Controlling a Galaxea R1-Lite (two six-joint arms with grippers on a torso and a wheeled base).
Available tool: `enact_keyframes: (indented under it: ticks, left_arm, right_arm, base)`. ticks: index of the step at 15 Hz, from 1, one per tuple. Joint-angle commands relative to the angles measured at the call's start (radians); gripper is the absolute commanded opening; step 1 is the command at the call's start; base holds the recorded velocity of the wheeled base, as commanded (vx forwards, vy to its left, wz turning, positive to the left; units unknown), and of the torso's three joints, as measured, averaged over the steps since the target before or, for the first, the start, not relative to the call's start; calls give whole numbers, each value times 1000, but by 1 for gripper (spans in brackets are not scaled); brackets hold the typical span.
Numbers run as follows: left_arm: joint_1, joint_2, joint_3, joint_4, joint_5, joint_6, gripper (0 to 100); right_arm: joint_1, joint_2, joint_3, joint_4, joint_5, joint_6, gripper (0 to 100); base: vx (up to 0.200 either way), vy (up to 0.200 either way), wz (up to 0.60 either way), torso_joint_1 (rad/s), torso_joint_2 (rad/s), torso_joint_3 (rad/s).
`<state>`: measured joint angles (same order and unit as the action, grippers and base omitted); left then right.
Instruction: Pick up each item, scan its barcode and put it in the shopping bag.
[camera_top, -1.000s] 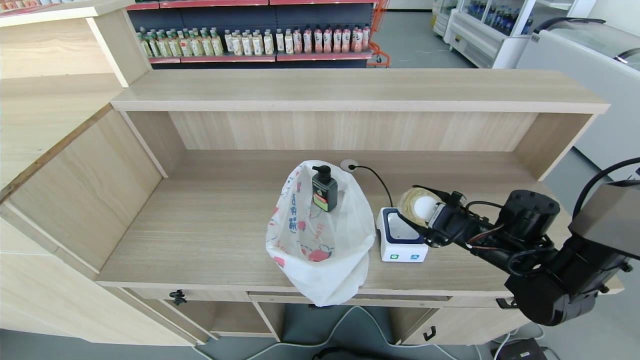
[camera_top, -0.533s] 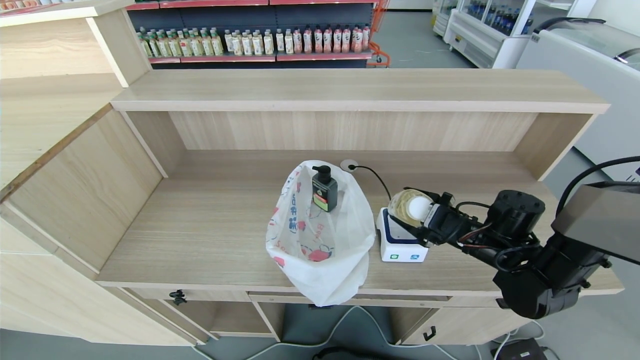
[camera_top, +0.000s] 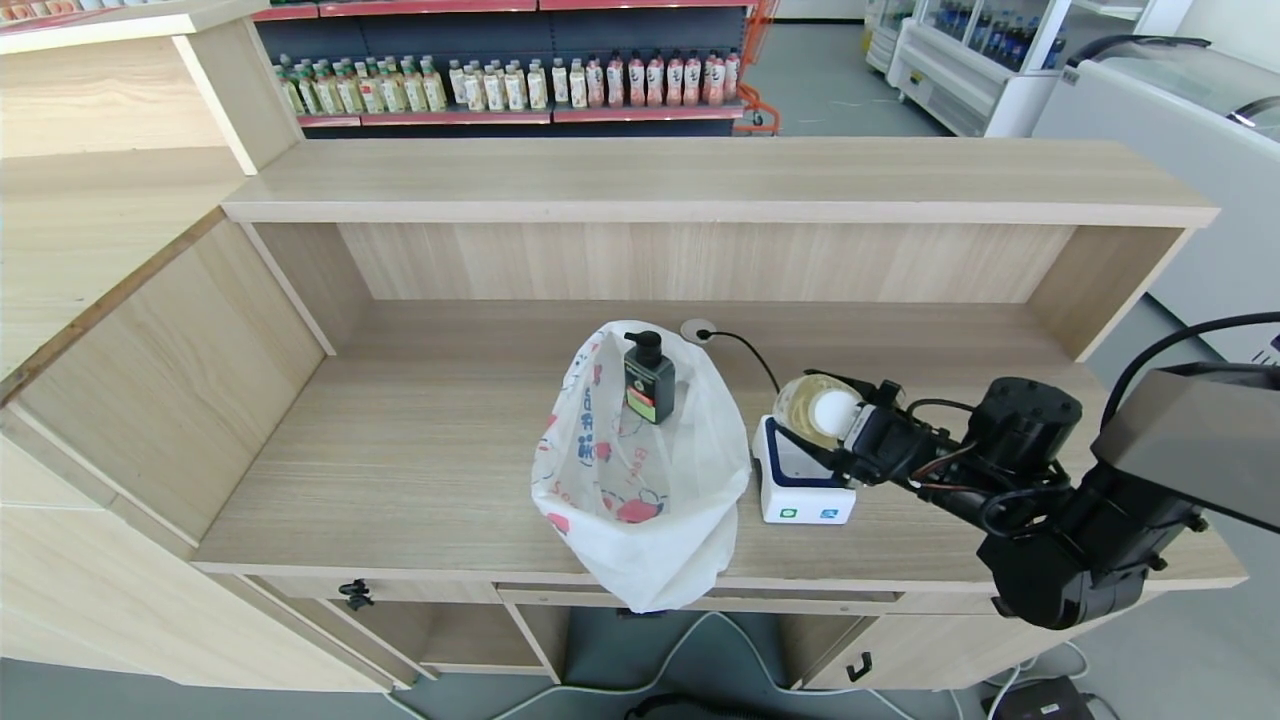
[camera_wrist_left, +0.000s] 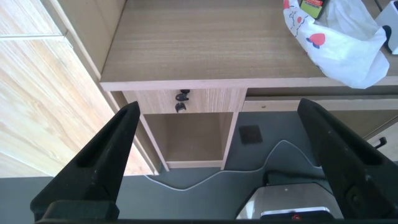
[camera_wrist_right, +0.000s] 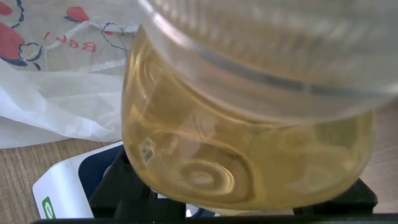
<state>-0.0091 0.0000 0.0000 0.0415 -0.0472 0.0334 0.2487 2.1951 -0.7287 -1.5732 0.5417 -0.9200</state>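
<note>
Bottle (camera_top: 822, 408) of yellow liquid, white-capped, right of centre in the head view, clamped in my right pincer (camera_top: 806, 404) over the back of the scanner (camera_top: 800, 487) on the counter (camera_top: 400, 470). The two black fingers close on it low on its body, one on each side. The bottle is held roughly upright between them, cap up and base down toward the scanner. From the right wrist, a corner of the scanner lies under the clear base, with the bag's printed plastic beyond.

Whether the bottle touches the scanner I cannot tell (it looks just above it, no more). I read this as the scanning step: item lifted and presented, not yet bagged. One pump bottle (camera_top: 649, 382) already stands upright inside the bag, which sags open over the counter's near edge, just beside the scanner.

Next, by my judgement, the barcode must face the scanner window. That may want a roll of the wrist, since I can see no label from here. Then comes a short carry toward frame-left over the bag's rim, and a low release so the bottle neither knocks the pump bottle nor drags the thin plastic shut.

My left pincer (camera_wrist_left: 219, 109) hangs spread wide, holding nothing, off the counter's near edge and well apart from the work.
</note>
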Motion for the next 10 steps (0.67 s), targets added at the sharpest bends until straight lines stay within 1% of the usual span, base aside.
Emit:
enact_keyframes:
  ticks: [1, 8, 10]
  left_arm:
    - [0, 0, 0, 0, 0, 0, 100]
    - [0, 0, 0, 0, 0, 0, 100]
    - [0, 0, 0, 0, 0, 0, 100]
  right_arm:
    - [0, 8, 0, 2, 0, -2, 0]
    - [-6, -20, -1, 2, -3, 12, 0]
    - [-9, -137, 14, 2, -3, 93, 0]
  base:
    - [0, 0, 0, 0, 0, 0]
    - [0, 0, 0, 0, 0, 0]
    - [0, 0, 0, 0, 0, 0]
